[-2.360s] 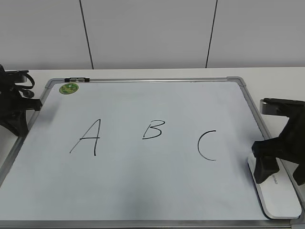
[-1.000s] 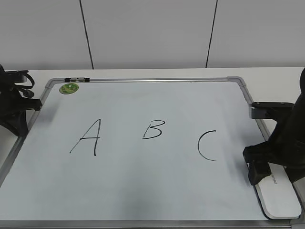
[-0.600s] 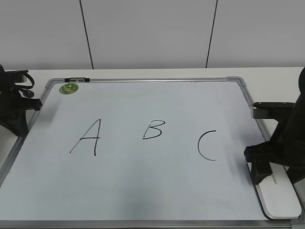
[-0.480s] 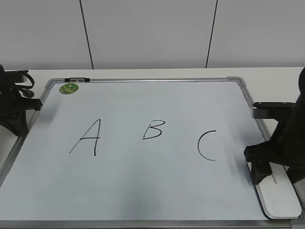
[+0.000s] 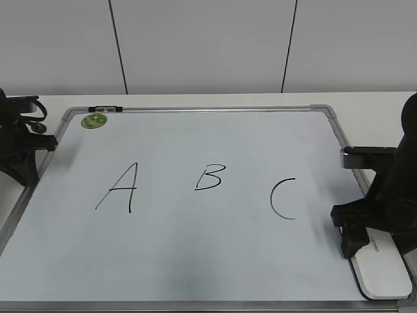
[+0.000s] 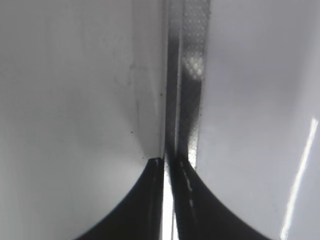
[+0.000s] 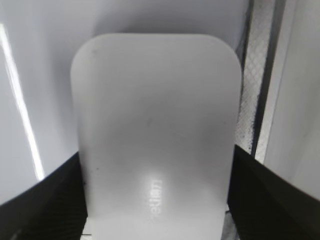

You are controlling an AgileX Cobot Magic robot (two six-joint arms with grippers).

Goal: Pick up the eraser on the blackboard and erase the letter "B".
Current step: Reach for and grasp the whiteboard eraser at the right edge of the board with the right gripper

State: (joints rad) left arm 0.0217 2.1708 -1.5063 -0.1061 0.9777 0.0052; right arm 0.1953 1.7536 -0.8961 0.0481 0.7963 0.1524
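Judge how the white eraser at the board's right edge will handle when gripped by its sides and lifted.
The eraser looks like a rigid plastic block, so probably stiff and light. Its smooth glossy top suggests it may slip between the right gripper's fingers. Lying flat on the blackboard, it is unlikely to roll.

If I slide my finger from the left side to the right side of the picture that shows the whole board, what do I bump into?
Black left hand → round green magnet → black handwritten letter A → letter B → letter C → black right hand over the flat white plastic eraser.
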